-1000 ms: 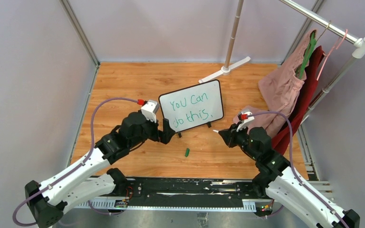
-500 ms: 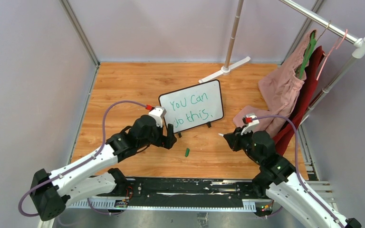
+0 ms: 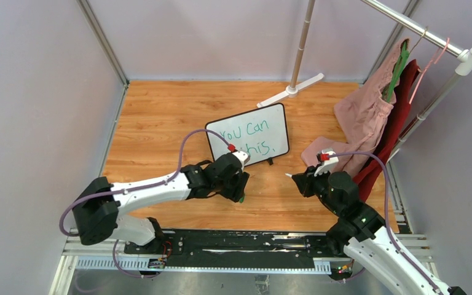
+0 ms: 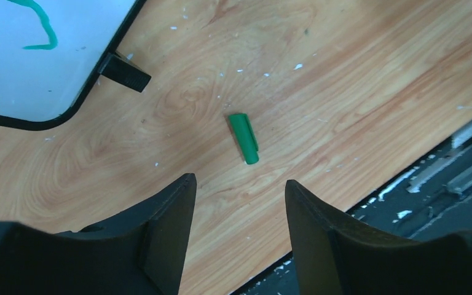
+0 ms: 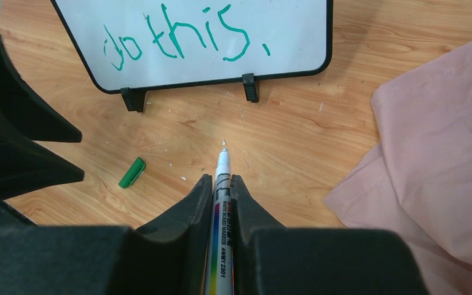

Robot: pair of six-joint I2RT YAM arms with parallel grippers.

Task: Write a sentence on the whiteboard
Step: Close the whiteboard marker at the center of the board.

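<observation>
A wooden table top (image 3: 160, 117) fills the floor of a grey-walled booth, with a clothes rail (image 3: 418, 27) and a pink cloth (image 3: 359, 110) at the right. From above, the whiteboard (image 3: 264, 132) stands tilted near the middle on its black feet, and the sentence (image 3: 255, 130) runs across it in green, two lines reading "You can do this." The left gripper (image 3: 241, 195) hangs low over the wood just in front of the board's lower left corner, hiding part of the second line. The right gripper (image 3: 296, 179) sits well apart to the right of the board, a marker (image 3: 289, 176) pointing out of it toward the board.

The left wrist camera shows the jaws standing moderately wide with nothing between them. A green cap (image 4: 244, 138) lies on the wood just beyond the fingertips, untouched, and the board's corner and one foot (image 4: 125, 70) sit up to the left.

The right wrist camera shows the fingers (image 5: 190, 209) pinched narrow around the marker's barrel, its white tip bare and aimed at the board's lower edge, clear of it. The cap lies left of the tip.
</observation>
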